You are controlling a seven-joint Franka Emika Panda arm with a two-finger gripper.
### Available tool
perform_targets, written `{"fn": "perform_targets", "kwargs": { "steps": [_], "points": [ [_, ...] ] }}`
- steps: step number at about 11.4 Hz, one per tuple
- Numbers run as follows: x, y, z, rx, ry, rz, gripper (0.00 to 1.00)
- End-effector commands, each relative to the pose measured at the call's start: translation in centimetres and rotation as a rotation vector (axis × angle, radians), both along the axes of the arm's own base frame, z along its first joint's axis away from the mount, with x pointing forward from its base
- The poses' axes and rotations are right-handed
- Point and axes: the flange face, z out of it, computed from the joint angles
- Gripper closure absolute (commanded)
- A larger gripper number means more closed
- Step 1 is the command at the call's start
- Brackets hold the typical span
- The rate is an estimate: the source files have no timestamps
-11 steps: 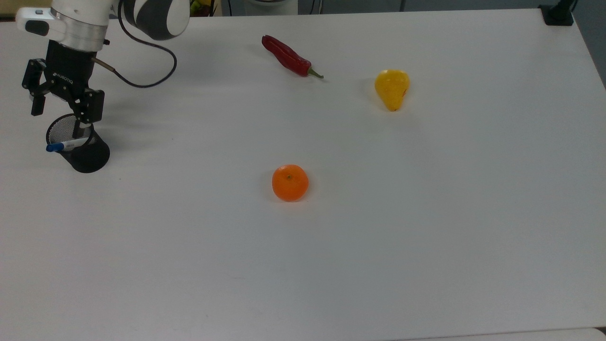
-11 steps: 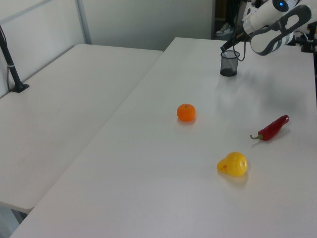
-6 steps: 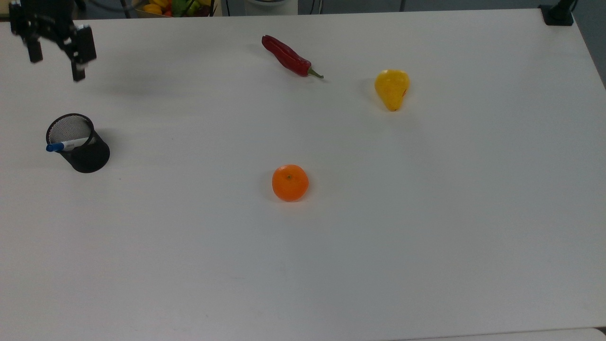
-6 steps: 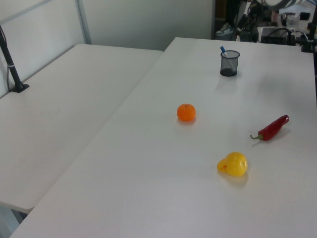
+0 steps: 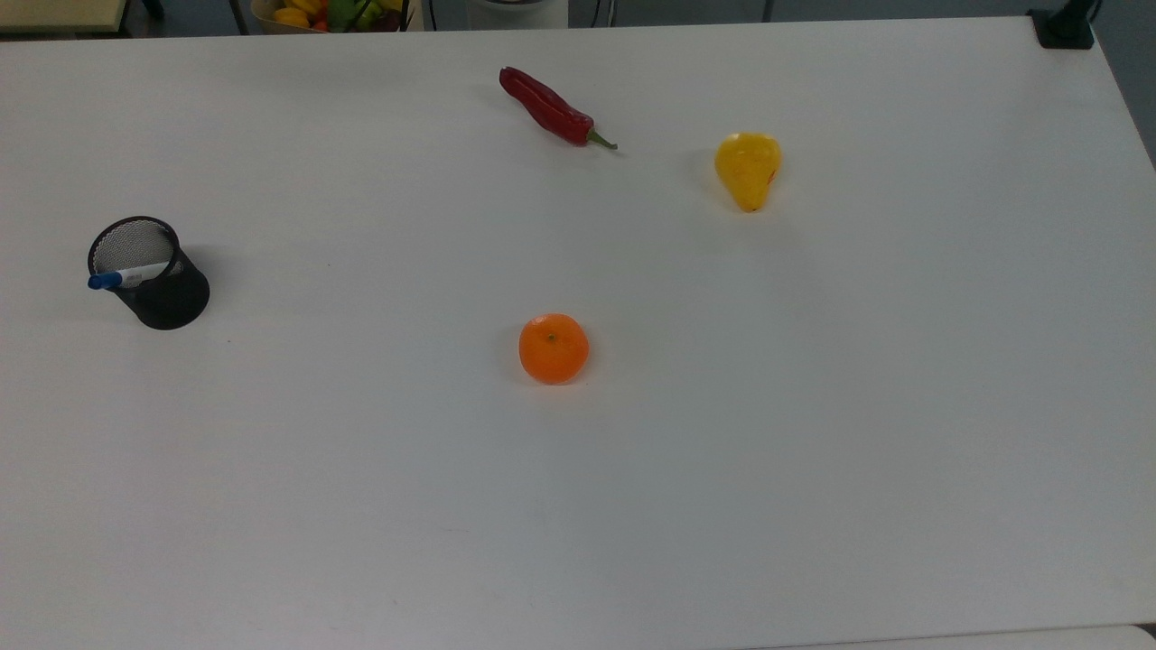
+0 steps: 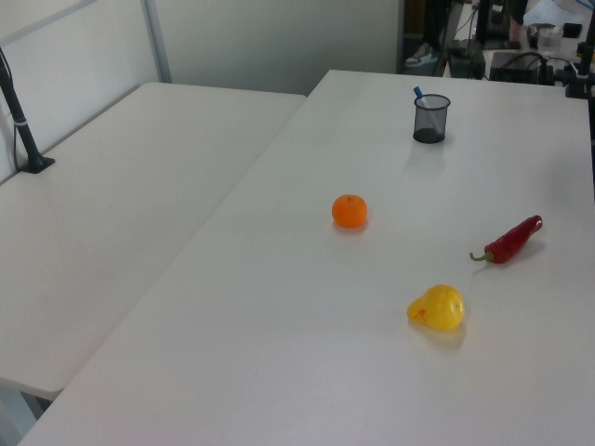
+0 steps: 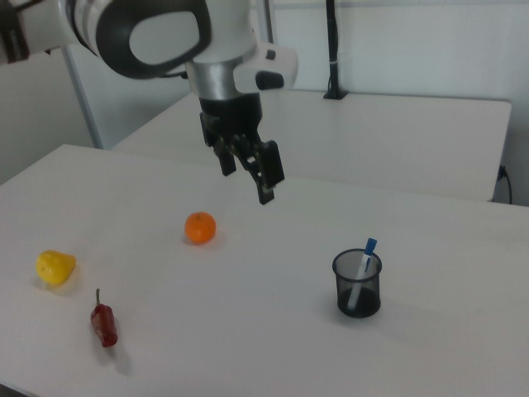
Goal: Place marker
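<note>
Black mesh cup [image 5: 153, 282] holds the marker [image 5: 126, 276], cap toward 9 o'clock; gripper [image 7: 246, 172] empty, fingers parted, high above the table [image 5: 632, 469]

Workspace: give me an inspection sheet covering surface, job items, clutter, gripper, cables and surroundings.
Surface: white table, no spills or marks seen.
Job's things: marker stands blue cap up, leaning inside the black mesh pen cup.
Clutter: orange, red chilli and yellow pear lie apart from one another and from the cup.
Gripper: gripper open, empty, raised above the table, clear of the cup.
Cables: nothing seen on the table.
Surroundings: second white table alongside, with a black post mounted on it.
</note>
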Motion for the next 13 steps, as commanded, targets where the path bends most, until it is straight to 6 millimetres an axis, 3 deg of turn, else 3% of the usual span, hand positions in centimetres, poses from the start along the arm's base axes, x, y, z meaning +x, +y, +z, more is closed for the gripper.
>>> {"fn": "perform_targets", "kwargs": {
  "steps": [1,4,7,9,13],
  "points": [
    [0.9,5.6,3.1,0.038,0.002,-0.041,0.0],
    [2.6,14.5,4.0,0.024,0.002,0.038,0.0],
    [3.3,21.3,3.1,0.01,0.023,0.172,0.0],
    [3.4,23.0,1.9,-0.018,0.04,0.223,0.0],
    [4.3,23.7,-0.6,-0.073,0.005,0.363,0.0]
  ]
}}
